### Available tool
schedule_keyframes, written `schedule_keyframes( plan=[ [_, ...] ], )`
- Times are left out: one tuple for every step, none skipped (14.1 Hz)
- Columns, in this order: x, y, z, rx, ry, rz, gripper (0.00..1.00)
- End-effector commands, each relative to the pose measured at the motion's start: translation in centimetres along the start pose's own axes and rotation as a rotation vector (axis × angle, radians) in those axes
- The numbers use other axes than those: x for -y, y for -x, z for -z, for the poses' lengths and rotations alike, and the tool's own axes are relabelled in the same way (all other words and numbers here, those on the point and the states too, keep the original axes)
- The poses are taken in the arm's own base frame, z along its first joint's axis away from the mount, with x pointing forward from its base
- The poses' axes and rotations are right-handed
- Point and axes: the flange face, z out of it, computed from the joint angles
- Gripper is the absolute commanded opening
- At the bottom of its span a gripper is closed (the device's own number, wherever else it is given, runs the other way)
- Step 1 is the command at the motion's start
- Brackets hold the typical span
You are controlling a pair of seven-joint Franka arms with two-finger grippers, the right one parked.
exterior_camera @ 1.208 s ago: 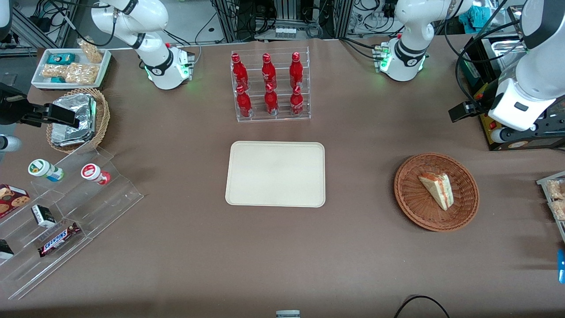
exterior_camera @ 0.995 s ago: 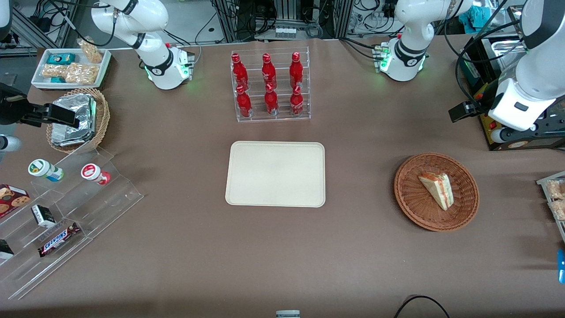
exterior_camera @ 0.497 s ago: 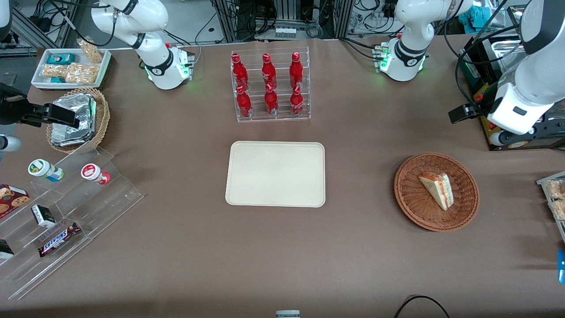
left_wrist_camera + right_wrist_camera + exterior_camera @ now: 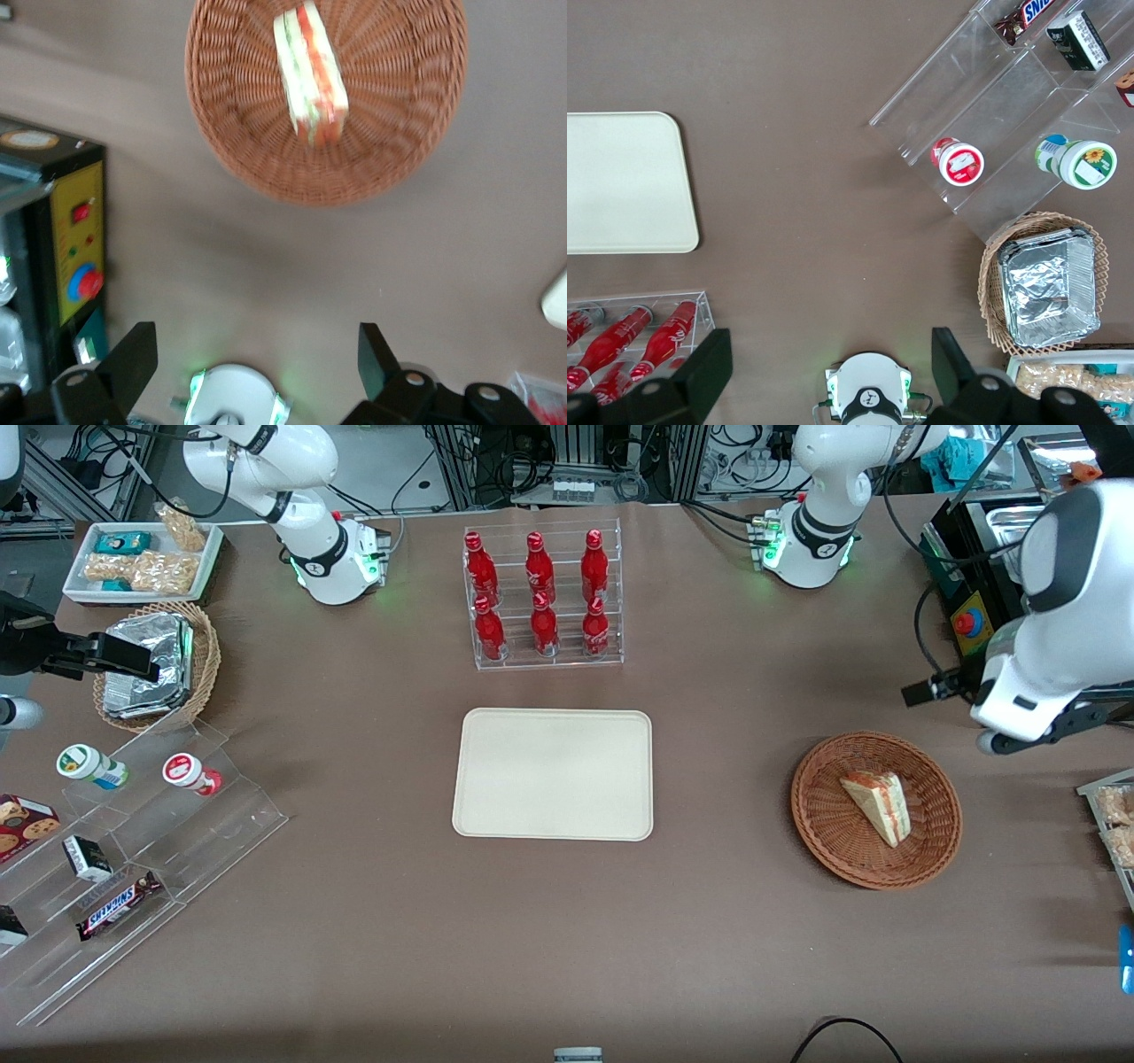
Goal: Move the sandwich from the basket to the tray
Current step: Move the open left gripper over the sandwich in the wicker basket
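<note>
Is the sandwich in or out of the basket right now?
In. The sandwich lies in the basket; the open end effector is above bare table, not touching it.

Six red bottles (image 4: pixel 540 598) in clear rack (image 4: pixel 543 657). Foil packets (image 4: pixel 146 664) in small wicker basket (image 4: pixel 205 657). Snack tray (image 4: pixel 142 558), clear stepped shelf (image 4: pixel 133 868) with cups, Snickers bar (image 4: pixel 117 904).
</note>
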Motion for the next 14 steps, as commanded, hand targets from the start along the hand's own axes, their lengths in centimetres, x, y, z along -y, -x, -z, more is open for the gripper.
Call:
schedule_keyframes(
  plan=[
    [1.1, -0.3, -4.1, -0.075, 0.016, 0.017, 1.0],
    [1.3, -1.1, -5.8, -0.097, 0.03, 0.024, 1.0],
    [1.5, -1.6, -7.5, -0.12, 0.043, 0.029, 1.0],
    [1.3, -1.9, -9.3, -0.139, 0.054, 0.028, 1.0],
    [1.2, -1.9, -10.6, -0.151, 0.062, 0.027, 1.0],
    [1.3, -2.0, -11.3, -0.16, 0.068, 0.031, 1.0],
    [2.1, -2.5, -11.9, -0.156, 0.078, 0.055, 1.0],
    [2.0, -2.8, -12.4, -0.147, 0.084, 0.068, 1.0],
    [1.8, -3.2, -12.6, -0.161, 0.093, 0.092, 1.0],
    [1.6, -3.6, -12.9, -0.173, 0.105, 0.125, 1.0],
    [1.3, -3.9, -13.1, -0.182, 0.113, 0.15, 1.0],
    [0.8, -4.1, -13.3, -0.189, 0.117, 0.151, 1.0],
    [0.5, -4.4, -13.6, -0.204, 0.126, 0.147, 1.0],
    [0.3, -4.9, -14.2, -0.219, 0.134, 0.144, 1.0]
  ],
)
